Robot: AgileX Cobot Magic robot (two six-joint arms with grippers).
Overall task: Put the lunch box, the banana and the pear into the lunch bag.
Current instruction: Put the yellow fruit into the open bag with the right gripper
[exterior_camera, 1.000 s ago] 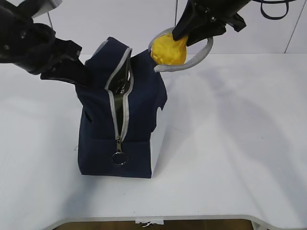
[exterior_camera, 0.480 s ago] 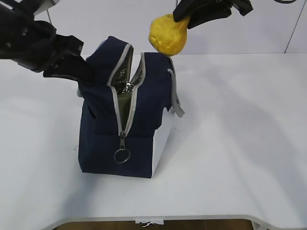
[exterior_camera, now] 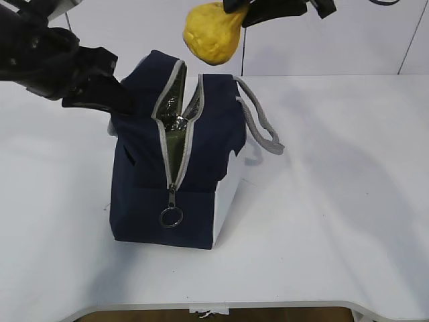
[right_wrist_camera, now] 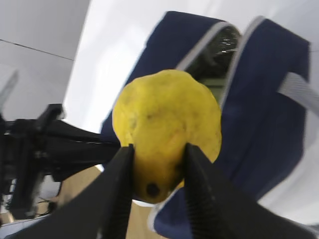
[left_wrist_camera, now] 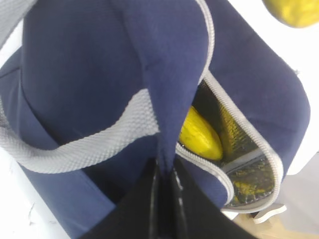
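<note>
White bench [exterior_camera: 348, 201] | bag [exterior_camera: 194, 168] mid-bench, mouth narrow | left jaws pinch bag flap | right jaws clamp pear [exterior_camera: 209, 33] overhead | risk: pear strikes zipper edge, rolls off.

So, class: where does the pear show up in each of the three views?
Exterior: pear at top centre, held above the open bag.
Left wrist: only its edge, top right corner.
Right wrist: fills the centre, between the right gripper fingers.
Shared landmark: the bag's grey zipper strip.
</note>
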